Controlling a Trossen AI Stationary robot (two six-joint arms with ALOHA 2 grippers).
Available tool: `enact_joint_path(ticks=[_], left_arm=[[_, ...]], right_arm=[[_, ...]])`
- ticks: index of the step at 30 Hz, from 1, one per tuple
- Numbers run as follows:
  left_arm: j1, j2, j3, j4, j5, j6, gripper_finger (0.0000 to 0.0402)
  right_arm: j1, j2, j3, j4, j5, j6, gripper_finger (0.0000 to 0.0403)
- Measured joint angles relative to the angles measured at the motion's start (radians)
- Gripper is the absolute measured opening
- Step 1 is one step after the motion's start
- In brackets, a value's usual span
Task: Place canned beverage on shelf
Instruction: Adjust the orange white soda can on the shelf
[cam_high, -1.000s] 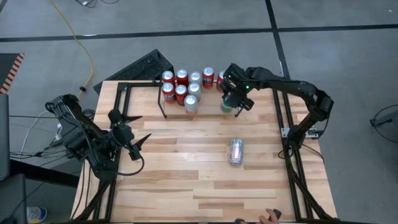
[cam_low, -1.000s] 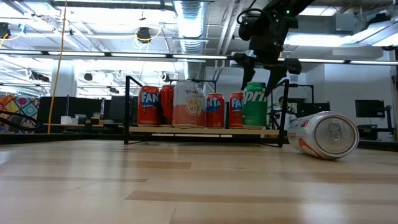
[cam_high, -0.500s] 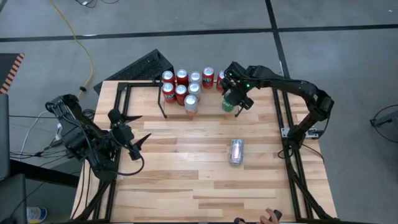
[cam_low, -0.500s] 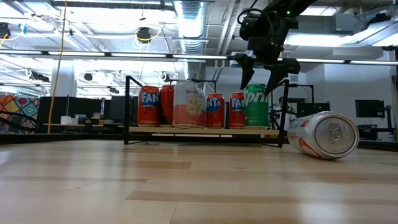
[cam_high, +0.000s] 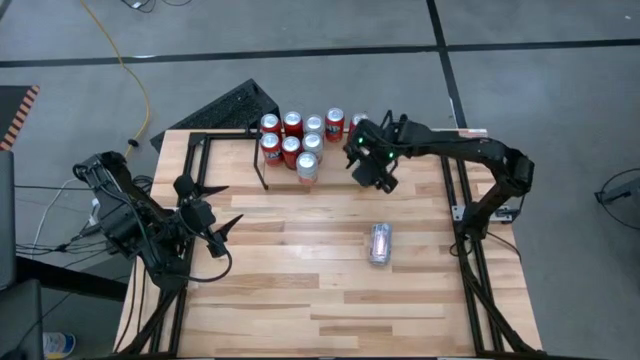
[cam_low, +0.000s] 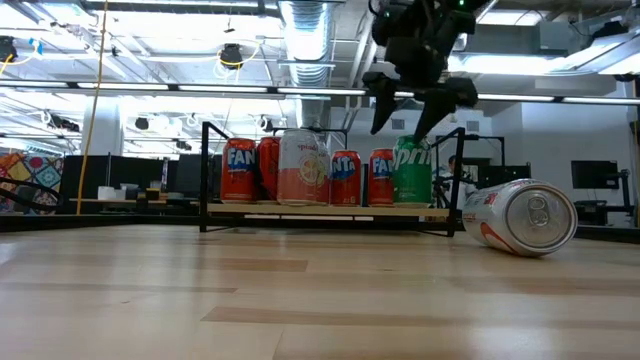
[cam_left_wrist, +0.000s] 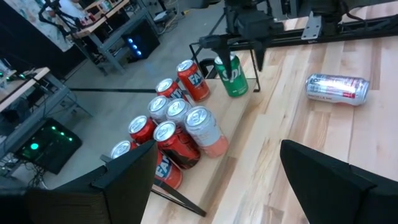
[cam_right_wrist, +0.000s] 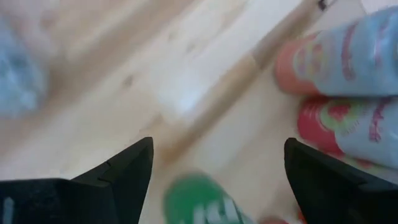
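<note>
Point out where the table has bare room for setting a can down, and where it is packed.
Bare wood lies between the left gripper and the fallen silver can, and across the table's near half. The shelf is crowded: red cans fill it, and a green can stands at its end under the open right gripper.

Bright ceiling strip lights (cam_low: 200, 90) glare across the low view; the right wrist view is heavily blurred, the green can (cam_right_wrist: 202, 202) smeared.

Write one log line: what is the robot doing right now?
right gripper: open, above green can | green can: upright on shelf | silver can: lying on table | left gripper: open, idle
</note>
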Motion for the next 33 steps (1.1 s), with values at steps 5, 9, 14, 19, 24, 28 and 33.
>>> enact_joint_path(ticks=[5, 9, 14, 19, 24, 28, 33], left_arm=[[0.000, 0.000, 0.000, 0.000, 0.002, -0.028, 0.0325], [0.000, 0.000, 0.000, 0.000, 0.013, -0.033, 0.0325], [0.000, 0.000, 0.000, 0.000, 0.034, -0.044, 0.0325], [0.000, 0.001, 0.000, 0.001, 0.032, -0.090, 0.0325], [-0.002, 0.005, 0.000, 0.003, 0.023, -0.112, 0.0325], [-0.002, 0.005, 0.000, 0.003, 0.027, -0.114, 0.0325], [-0.002, 0.005, 0.000, 0.004, 0.057, -0.137, 0.0325]], right_arm=[[0.137, 0.000, 0.000, 0.058, 0.091, 0.617, 0.0333], [0.236, 0.000, 0.000, 0.016, 0.212, 1.223, 0.0333], [0.373, 0.000, -0.003, -0.191, 0.217, 1.885, 0.0333], [0.537, 0.000, -0.040, -0.240, 0.369, 2.152, 0.0333], [0.580, 0.010, -0.041, 0.182, 0.529, 1.932, 0.0333], [0.560, 0.059, -0.039, 0.619, 0.708, 1.576, 0.0333], [0.476, 0.151, -0.033, 0.860, 0.907, 1.370, 0.0333]])
